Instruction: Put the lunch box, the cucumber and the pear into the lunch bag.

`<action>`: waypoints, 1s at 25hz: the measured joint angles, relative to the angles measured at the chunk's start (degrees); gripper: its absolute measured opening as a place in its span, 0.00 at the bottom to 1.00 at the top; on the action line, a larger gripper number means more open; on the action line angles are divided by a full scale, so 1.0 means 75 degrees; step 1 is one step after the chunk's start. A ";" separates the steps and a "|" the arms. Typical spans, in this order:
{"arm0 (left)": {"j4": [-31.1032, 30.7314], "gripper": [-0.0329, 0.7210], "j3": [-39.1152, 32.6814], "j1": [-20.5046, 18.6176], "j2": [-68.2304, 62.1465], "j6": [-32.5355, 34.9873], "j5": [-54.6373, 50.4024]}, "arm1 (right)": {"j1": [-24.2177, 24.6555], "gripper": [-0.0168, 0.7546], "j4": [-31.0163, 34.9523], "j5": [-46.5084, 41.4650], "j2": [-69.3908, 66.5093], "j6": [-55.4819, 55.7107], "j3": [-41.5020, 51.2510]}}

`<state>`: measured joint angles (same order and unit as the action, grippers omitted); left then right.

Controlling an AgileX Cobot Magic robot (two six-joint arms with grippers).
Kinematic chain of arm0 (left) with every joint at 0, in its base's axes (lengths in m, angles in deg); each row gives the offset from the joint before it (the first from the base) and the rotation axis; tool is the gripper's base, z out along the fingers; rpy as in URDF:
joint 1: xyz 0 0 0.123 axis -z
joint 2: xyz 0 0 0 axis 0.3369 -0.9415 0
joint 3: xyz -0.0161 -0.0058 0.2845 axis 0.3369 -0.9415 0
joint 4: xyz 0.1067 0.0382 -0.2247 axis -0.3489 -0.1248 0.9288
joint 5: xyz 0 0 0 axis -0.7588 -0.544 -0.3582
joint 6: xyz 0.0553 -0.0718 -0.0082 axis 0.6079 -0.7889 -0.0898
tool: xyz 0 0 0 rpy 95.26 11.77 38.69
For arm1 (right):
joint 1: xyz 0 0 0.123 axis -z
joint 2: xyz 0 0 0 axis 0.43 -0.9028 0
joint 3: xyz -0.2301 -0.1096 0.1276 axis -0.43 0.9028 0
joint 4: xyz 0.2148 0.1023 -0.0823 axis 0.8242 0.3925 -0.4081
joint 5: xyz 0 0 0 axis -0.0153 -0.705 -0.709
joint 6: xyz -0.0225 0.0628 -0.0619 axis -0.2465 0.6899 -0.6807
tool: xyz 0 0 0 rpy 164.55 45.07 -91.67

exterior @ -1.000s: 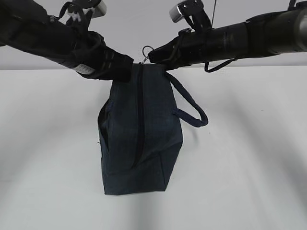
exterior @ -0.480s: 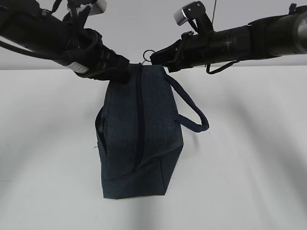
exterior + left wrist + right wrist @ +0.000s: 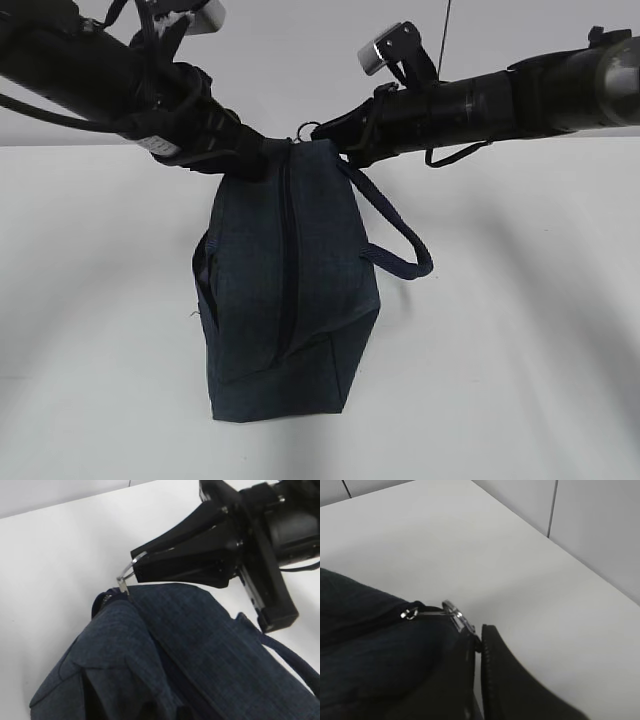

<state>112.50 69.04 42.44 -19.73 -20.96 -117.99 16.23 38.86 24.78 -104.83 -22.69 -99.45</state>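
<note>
Right gripper (image 3: 137,570) pinches the ring pull (image 3: 126,576) at the top of the bag (image 3: 285,290); left gripper (image 3: 250,155) clamps the bag's upper edge, bag standing on the desk (image 3: 520,330).

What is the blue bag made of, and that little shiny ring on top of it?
The lunch bag looks like soft woven cloth, dark navy and dull: the left wrist view shows a fine weave and it creases where it sags. The ring pull looks like metal, silvery and glossy, thin and stiff, catching the light. The right gripper pinches it; its fingers look like matte black plastic, though that is less certain.
</note>
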 joint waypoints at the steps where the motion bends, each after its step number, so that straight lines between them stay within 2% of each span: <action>1: -0.0008 0.08 0.0000 0.0000 0.0000 0.0029 -0.0011 | 0.0000 0.02 0.0000 -0.0015 -0.0056 -0.0007 -0.0018; 25: 0.0013 0.08 -0.0073 -0.0006 0.0273 0.0605 0.0067 | 0.0153 0.02 0.0068 -0.0239 -0.0515 -0.0251 -0.0133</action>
<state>112.59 68.49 42.39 -17.68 -16.42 -117.49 17.38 39.37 22.99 -108.68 -24.57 -100.45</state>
